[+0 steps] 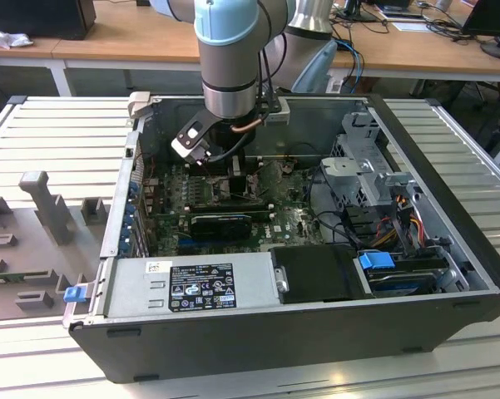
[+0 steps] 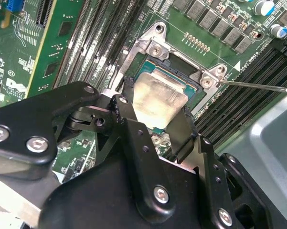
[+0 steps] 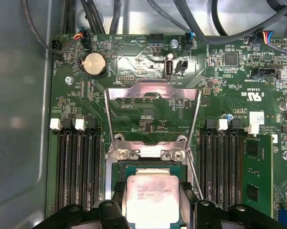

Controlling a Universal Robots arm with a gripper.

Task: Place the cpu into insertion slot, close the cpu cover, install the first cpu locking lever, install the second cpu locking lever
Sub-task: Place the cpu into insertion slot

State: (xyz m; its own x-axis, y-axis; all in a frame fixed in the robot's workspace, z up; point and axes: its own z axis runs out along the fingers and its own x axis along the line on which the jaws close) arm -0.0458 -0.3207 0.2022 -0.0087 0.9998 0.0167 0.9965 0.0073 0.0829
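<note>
Long black memory slots [image 3: 76, 167] flank the insertion slot [image 3: 143, 167]; the cpu cover [image 3: 153, 93] is swung open, off the slot. The open computer case [image 1: 274, 341] lies on a slatted metal surface [image 1: 58, 141], with wooden desks [image 1: 116, 41] beyond. Inside the case, the claw [image 3: 152, 191] grips the cpu [image 3: 150, 205] by two edges at the slot.
</note>
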